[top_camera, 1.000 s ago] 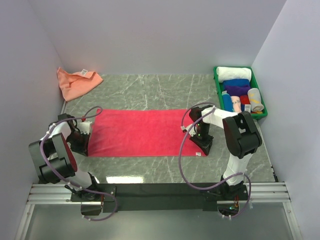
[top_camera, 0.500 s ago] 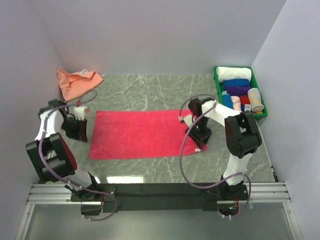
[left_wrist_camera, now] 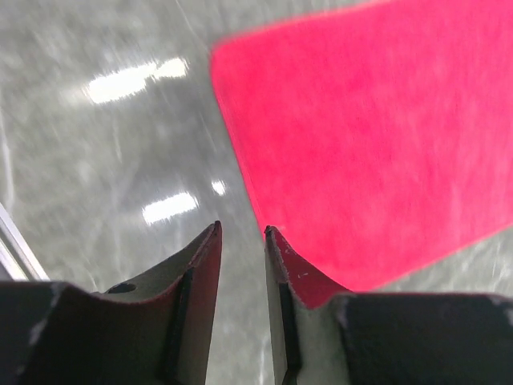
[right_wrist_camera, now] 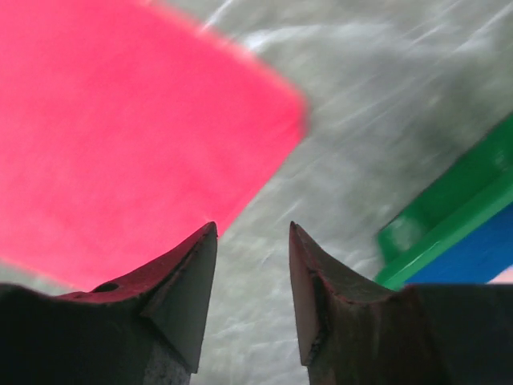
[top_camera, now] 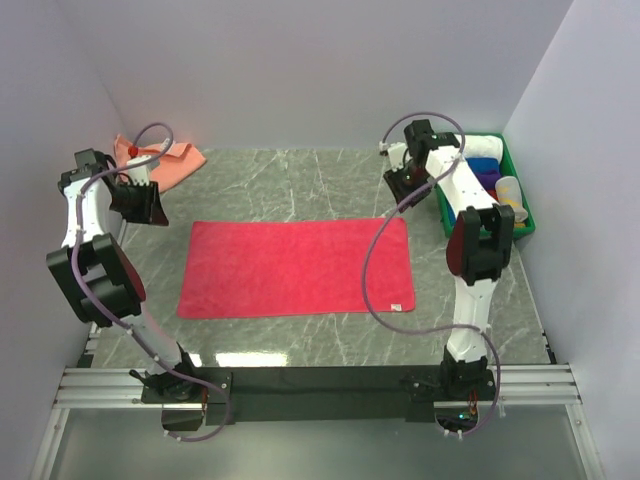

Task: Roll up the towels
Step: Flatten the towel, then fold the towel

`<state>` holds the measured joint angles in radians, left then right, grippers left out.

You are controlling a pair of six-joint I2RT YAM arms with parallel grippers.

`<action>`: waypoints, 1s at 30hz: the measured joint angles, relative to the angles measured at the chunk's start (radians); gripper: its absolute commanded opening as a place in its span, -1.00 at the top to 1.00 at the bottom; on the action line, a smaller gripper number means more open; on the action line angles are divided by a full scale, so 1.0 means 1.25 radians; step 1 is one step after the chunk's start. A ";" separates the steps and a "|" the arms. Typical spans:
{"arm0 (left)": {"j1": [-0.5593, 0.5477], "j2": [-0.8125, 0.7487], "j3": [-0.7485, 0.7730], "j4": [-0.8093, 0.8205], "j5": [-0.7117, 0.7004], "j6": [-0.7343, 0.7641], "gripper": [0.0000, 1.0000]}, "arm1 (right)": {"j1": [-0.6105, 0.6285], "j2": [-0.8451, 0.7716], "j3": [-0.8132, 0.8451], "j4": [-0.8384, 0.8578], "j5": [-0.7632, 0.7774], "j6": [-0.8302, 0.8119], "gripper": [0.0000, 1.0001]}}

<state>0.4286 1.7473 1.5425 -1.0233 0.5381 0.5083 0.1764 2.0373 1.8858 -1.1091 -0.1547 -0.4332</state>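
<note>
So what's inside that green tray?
A blue towel, a purple towel and a pale roll. The right arm covers the tray's left side, hiding the rest.

The white and black left arm [top_camera: 93,283] stretches far forward on its own side. Its black two-finger left gripper [top_camera: 138,203] [left_wrist_camera: 240,231] points down, with a thin gap between the fingers and nothing in it. The white and black right arm [top_camera: 480,245] stretches far forward too. Its black right gripper [top_camera: 403,185] [right_wrist_camera: 252,227] also points down, with its fingers a bit wider apart and nothing between them.
</note>
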 measured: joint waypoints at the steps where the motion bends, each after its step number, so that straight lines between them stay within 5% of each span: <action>1: 0.000 0.016 0.014 0.010 0.005 -0.009 0.32 | -0.013 0.042 0.048 -0.005 0.006 0.003 0.08; 8: -0.012 0.097 0.052 0.063 0.011 -0.055 0.24 | -0.050 0.223 0.186 -0.004 0.031 0.017 0.12; 13: -0.032 0.124 0.058 0.074 0.011 -0.068 0.05 | -0.045 0.233 0.186 -0.011 0.031 0.013 0.07; 30: -0.105 0.224 0.135 0.097 -0.044 -0.071 0.04 | -0.044 0.288 0.172 -0.009 0.027 -0.009 0.27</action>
<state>0.2977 2.0277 1.7111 -0.9020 0.4828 0.4198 0.1219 2.3970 2.1010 -1.1198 -0.1207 -0.4442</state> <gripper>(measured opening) 0.480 0.401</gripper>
